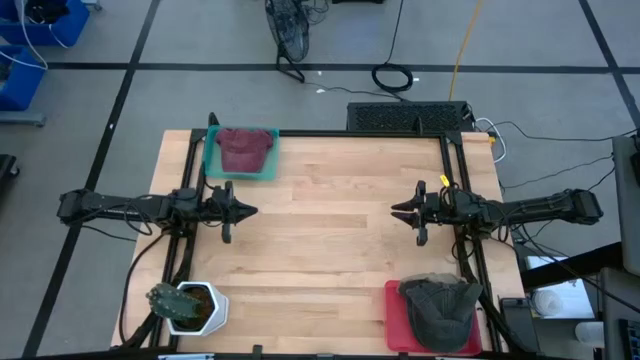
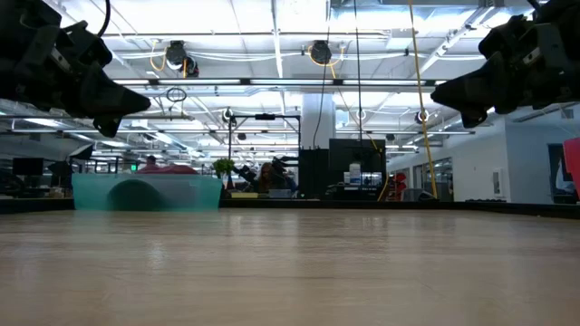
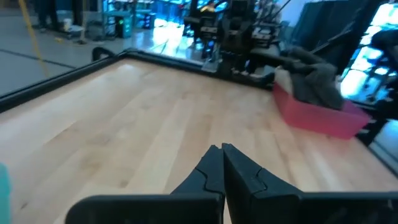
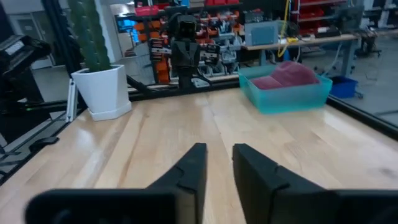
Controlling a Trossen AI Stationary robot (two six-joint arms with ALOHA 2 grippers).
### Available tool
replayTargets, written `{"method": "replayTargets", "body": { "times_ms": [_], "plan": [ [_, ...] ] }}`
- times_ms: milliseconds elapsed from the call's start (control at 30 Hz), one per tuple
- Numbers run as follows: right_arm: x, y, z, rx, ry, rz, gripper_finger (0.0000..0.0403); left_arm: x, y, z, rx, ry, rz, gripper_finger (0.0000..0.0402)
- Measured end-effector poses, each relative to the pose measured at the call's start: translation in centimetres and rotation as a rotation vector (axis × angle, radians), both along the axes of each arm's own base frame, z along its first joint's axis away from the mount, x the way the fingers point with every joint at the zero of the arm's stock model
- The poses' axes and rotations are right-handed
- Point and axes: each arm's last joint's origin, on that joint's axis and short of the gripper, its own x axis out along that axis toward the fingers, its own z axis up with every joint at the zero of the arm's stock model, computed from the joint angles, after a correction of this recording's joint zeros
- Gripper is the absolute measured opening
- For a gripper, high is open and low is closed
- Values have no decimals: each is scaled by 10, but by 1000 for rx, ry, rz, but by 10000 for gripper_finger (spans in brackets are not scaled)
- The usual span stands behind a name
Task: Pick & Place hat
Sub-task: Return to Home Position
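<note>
Wood counter (image 1: 330, 250), workshop room behind. Red cap (image 1: 245, 148) lies in blue bin (image 1: 211, 165) at far-left corner. Grey cap (image 1: 440, 305) sits in pink bin (image 1: 393, 322), near-right corner. Cactus pot (image 1: 190, 308) is near-left. Left pincer (image 1: 240, 210) hovers w/ fingers pressed together, holding nothing. Right pincer (image 1: 400, 211) is opposite, fingers slightly apart, also holding nothing. Both are well apart from bins and pot.

Low view: teal bin (image 2: 145, 192) wall hides most of red cap (image 2: 172, 168); pink bin (image 2: 573, 167) cut by right edge, just a sliver. High view: grey cap (image 1: 440, 308) covers most of the pink bin's floor. Left wrist view: the room past the desk (image 3: 124, 112) is blurred.
</note>
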Motion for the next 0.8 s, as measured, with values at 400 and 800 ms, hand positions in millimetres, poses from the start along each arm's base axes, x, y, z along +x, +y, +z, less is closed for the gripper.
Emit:
{"method": "replayTargets", "body": {
  "times_ms": [400,800],
  "plan": [
    [-6,3,4,-31,-30,25,9,-12,-1,1,-43,-15,-41,2],
    [-14,2,9,-39,-91,23,1,-17,-2,9,-11,20,-61,2]
  ]
}}
